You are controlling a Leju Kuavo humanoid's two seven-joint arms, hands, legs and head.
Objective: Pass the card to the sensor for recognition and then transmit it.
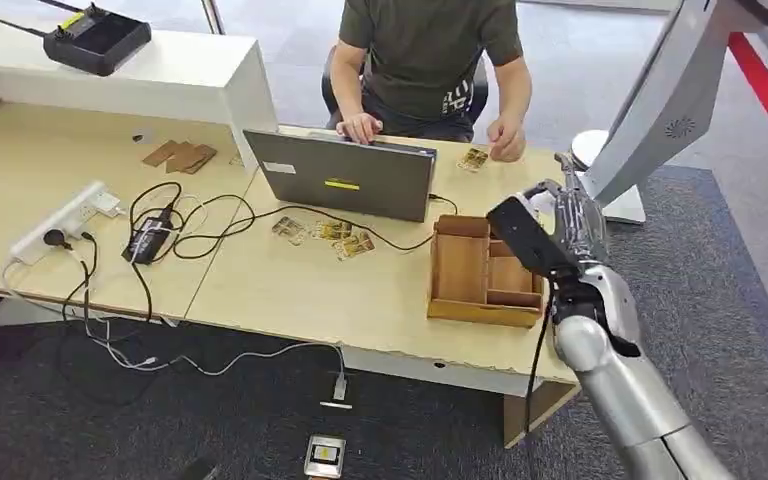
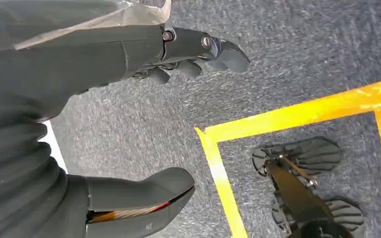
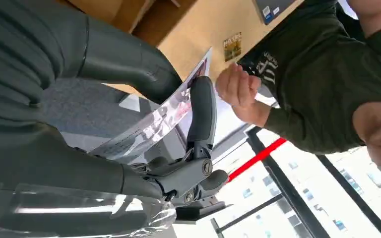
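Left hand: the left hand (image 2: 129, 99) hangs over grey carpet (image 2: 287, 59) beside a yellow tape line (image 2: 297, 111); thumb and fingers are spread wide with nothing between them.
Desk, left part: a white power strip (image 1: 60, 220), a black adapter (image 1: 146, 240) with looping cables, and some brown cardboard pieces (image 1: 180, 156) lie on the desk (image 1: 300, 290).
Desk, middle: a grey laptop (image 1: 345, 180) stands with its back to the robot; three loose cards (image 1: 325, 235) lie flat just in front of it, with bare desk between them and the near edge.
Person: a person in a dark green shirt (image 1: 425, 50) sits behind the laptop, one hand (image 1: 360, 126) at the keyboard, the other (image 1: 506, 140) beside another card (image 1: 474, 159).
Box: a wooden box (image 1: 480, 270) with open compartments sits near the desk's right end; the compartments in view are empty.
Right hand: the right hand (image 1: 560, 225) is raised above the box and the desk's right edge, pinching the card (image 3: 154, 121) between thumb and a finger.
Card: it is held on edge, its long axis running out along the fingers toward the person.
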